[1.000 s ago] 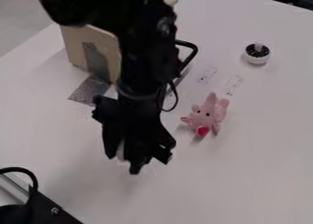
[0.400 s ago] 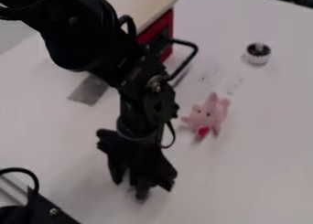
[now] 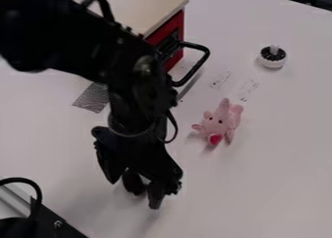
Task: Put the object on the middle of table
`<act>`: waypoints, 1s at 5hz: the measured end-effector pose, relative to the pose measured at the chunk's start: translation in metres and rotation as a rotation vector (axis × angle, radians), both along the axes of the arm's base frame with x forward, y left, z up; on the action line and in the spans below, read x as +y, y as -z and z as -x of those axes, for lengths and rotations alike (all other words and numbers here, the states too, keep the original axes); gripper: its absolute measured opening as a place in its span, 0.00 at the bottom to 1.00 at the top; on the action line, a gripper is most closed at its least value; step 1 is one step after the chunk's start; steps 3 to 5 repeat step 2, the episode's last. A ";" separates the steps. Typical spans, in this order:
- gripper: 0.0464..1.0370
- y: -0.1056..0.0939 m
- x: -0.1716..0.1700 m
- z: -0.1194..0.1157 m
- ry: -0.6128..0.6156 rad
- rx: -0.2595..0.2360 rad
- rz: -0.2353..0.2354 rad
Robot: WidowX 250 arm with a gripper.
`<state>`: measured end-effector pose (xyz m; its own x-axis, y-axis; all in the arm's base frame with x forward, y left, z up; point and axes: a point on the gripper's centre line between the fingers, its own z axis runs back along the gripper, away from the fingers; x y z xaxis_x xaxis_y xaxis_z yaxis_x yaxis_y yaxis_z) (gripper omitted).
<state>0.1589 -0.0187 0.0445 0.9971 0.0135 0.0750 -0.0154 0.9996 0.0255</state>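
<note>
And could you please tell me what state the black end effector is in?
Black end effector: I cannot tell whether it is open, closed or holding anything.

A smooth, pale white tabletop (image 3: 266,178) carries a small pink plush animal (image 3: 224,121) with a red patch. Beyond the plush, to its right, stands a small round white container (image 3: 272,61) with a dark top and pale knob. Beyond it to its left is a red box with a cream top (image 3: 170,34) and black handle; farther left of the plush lies a flat grey patterned sheet (image 3: 92,99).
</note>
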 end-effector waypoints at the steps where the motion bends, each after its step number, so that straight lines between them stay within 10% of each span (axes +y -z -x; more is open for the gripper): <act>1: 0.96 -0.024 0.003 0.000 -0.005 -0.046 -0.012; 5: 0.96 -0.043 0.002 0.001 0.007 -0.072 0.002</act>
